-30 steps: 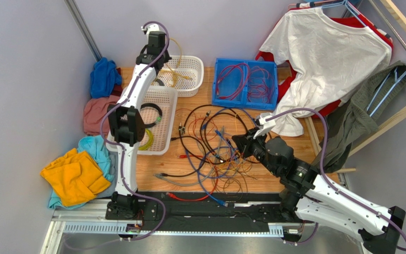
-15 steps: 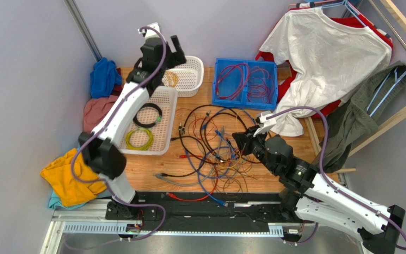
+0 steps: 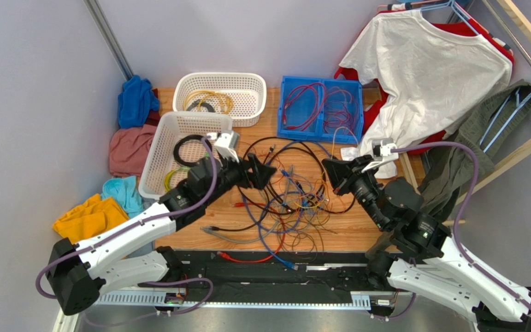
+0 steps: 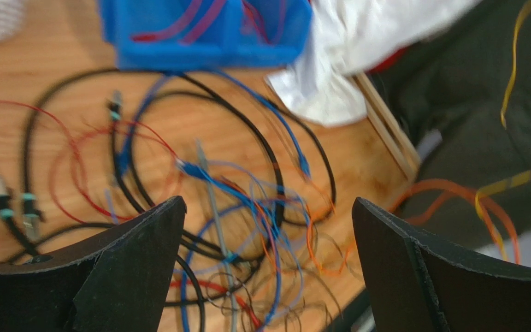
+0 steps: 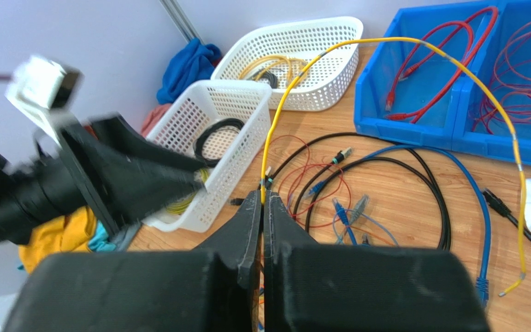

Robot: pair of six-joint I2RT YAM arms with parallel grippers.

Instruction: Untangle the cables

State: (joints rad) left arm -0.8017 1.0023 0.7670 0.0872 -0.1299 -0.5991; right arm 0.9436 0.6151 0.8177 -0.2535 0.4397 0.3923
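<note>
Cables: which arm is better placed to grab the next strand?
Left. The left gripper hangs open over the tangle; the right gripper is shut on a yellow cable.

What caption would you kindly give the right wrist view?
Shut right gripper pinches a thin yellow cable arching over tangled coloured wires.

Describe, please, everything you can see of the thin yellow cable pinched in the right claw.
The yellow cable is thin, smooth and flexible, with a plastic-looking sheath. It is pinched partway along between the shut fingers of the right claw. From there it rises steeply, arches in the air across the blue bin, then drops on the right to a small free tip low above the wood. Whether that tip touches the table cannot be told. It does not look free of the tangle.
</note>
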